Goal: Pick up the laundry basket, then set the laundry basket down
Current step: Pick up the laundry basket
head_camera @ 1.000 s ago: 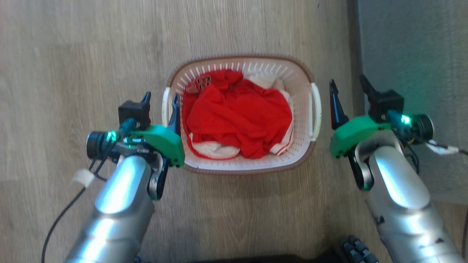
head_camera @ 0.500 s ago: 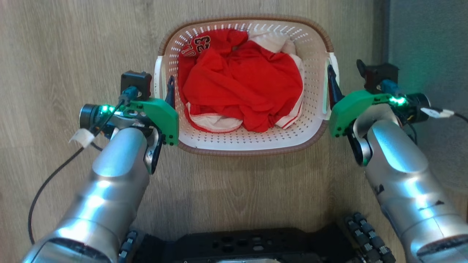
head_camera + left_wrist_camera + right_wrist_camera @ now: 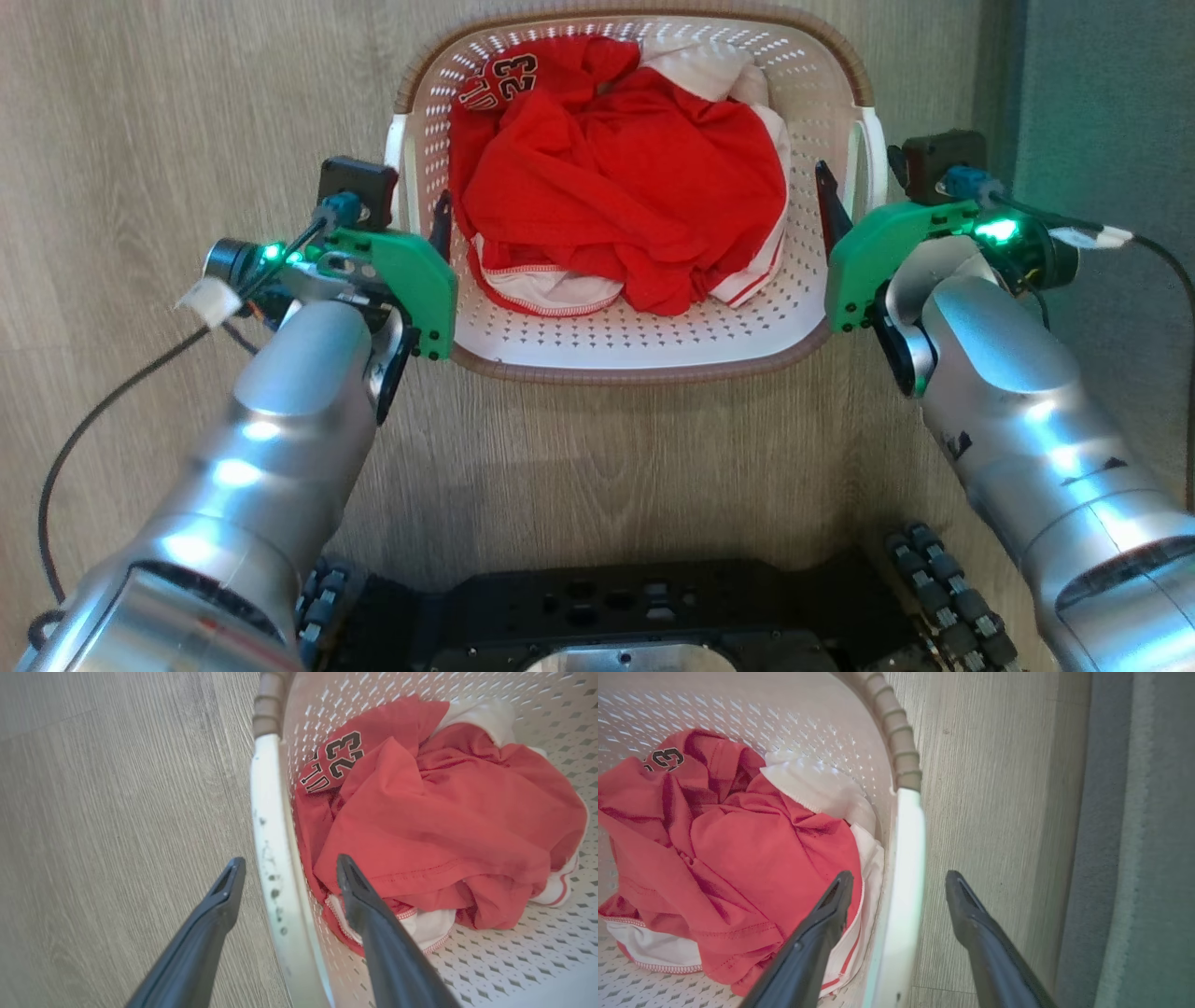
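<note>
Head view: looks down on a wooden floor point(image 3: 187, 93), with the laundry basket point(image 3: 635, 373) at top centre between both arms.
Left gripper point(image 3: 289, 861): spread apart, grasping nothing; straddles the basket's side, outer finger over the floor, inner finger inside the wall next to the clothes.
Left handle point(image 3: 268, 826): white with dark specks; sits in the gap between the fingers, apart from both.
Clothes point(image 3: 616, 187): red jersey marked 23, heaped over white pieces, low in the basket.
Right handle point(image 3: 906, 858): white, likewise between two fingers with space on each side.
Right gripper point(image 3: 899, 876): released and wide, holding nothing; inner finger over the clothes, outer finger over the floor.
Rug point(image 3: 1102, 93): grey, just beside the basket's right end.
Step in hand: lining up for the pick, judging by both handles bracketed but not pinched; basket apparently resting on the floor.
Next move: calls for clamping both handles together, then raising evenly to keep the basket level.
</note>
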{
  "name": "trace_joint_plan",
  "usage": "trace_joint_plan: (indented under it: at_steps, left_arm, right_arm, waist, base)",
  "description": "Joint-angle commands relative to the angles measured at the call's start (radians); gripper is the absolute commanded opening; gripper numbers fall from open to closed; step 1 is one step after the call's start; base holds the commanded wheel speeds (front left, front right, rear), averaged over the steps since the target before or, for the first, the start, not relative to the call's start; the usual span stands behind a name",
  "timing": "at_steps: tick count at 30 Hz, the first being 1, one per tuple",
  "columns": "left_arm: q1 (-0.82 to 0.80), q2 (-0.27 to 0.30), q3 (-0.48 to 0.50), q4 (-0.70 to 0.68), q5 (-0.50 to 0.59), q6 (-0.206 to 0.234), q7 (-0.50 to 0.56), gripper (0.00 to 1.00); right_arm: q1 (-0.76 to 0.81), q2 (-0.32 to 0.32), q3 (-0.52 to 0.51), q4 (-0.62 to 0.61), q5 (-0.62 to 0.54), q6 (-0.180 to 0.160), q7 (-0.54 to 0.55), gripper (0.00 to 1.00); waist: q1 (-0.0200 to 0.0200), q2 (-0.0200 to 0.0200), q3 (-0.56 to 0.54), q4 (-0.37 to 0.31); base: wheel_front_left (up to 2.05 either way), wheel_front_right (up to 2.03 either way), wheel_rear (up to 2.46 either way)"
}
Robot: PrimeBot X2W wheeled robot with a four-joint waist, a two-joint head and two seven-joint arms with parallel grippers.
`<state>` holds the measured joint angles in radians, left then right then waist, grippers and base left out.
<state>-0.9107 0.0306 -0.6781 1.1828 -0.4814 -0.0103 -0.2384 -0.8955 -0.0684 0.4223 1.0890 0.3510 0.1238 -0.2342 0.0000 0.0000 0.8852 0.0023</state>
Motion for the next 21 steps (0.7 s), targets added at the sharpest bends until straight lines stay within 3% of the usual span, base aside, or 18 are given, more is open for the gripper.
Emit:
trace_joint_plan:
  at_steps: [1,13,20,21]
  left_arm:
    - [0.003,0.020,-0.002,0.000,-0.014,-0.007,0.006,1.00]
    - [-0.043,0.020,-0.130,0.001,-0.131,-0.010,0.103,1.00]
    - [-0.063,0.020,-0.189,-0.006,-0.178,-0.002,0.096,1.00]
    - [-0.064,0.020,-0.198,-0.005,-0.185,-0.004,0.096,1.00]
  right_arm:
    - [0.029,0.017,0.028,0.003,0.018,0.007,0.006,1.00]
    - [-0.021,-0.004,0.169,0.055,0.133,0.007,0.024,1.00]
    - [-0.040,-0.012,0.213,0.073,0.186,0.007,0.021,1.00]
    - [-0.041,-0.012,0.218,0.074,0.195,0.007,0.022,0.96]
  waist:
    - [0.0000,0.0000,0.008,0.001]
    - [0.0000,0.0000,0.046,0.020]
    - [0.0000,0.0000,0.058,0.027]
    - [0.0000,0.0000,0.058,0.028]
  base:
    - [0.00,0.00,0.00]
    - [0.00,0.00,0.00]
    - [0.00,0.00,0.00]
    - [0.00,0.00,0.00]
